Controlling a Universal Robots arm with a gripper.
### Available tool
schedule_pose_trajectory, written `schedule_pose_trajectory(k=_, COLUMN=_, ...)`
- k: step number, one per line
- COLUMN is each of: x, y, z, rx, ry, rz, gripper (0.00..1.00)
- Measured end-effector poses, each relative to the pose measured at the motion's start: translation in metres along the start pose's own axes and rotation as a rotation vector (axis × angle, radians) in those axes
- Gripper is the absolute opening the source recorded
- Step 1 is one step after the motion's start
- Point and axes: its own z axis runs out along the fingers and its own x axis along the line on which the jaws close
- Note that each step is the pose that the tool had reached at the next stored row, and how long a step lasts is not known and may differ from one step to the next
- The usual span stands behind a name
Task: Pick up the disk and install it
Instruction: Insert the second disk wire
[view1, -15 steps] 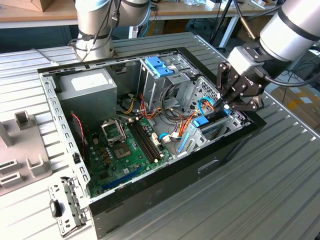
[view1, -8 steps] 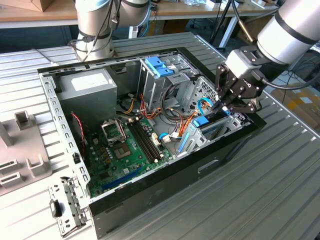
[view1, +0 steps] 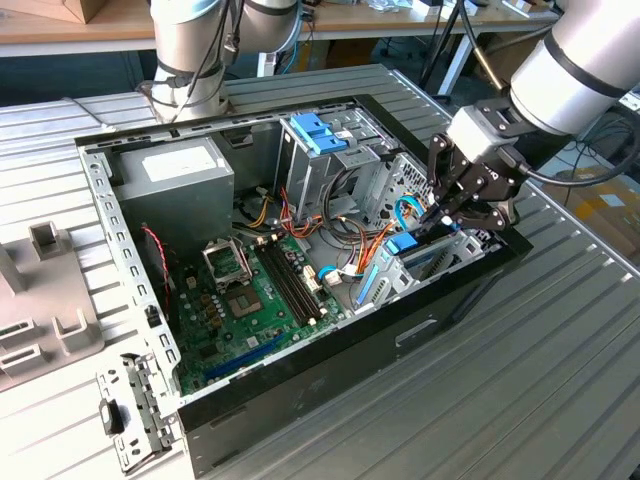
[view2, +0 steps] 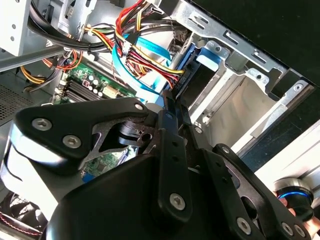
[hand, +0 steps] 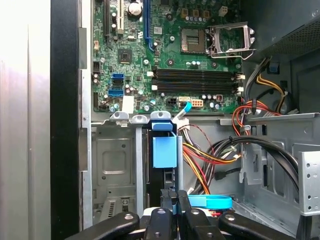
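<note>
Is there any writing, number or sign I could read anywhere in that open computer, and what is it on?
White sticker on the grey boxy metal power supply: it carries print, but too small to read.
Green circuit board: white markings, too small to read.
Nothing else carries text that can be read.

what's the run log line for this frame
stage: install | end effector: fingers together over drive bay | disk: standing on edge in bay slot | case: open, motherboard exposed
</note>
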Motion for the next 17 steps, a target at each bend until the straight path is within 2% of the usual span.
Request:
schedule_pose_trajectory(k=3, x=0.0003, y=0.0018, z=0.0014, rx=-0.0001, ry=-0.0019, rz=0.000, gripper=0.16)
schedule_pose_trajectory(k=6, x=0.0011, y=0.0076, z=0.0024, rx=-0.0001, ry=-0.0026, rz=-0.001, gripper=0.16)
schedule_pose_trajectory(k=12, x=0.0013, y=0.0067, z=0.0023, rx=-0.0047, ry=-0.0014, rz=-0.027, gripper=0.16)
schedule_pose_trajectory(k=17, x=0.0009, y=0.0015, z=0.0010, rx=-0.0093, ry=-0.0003, rz=-0.054, gripper=0.16)
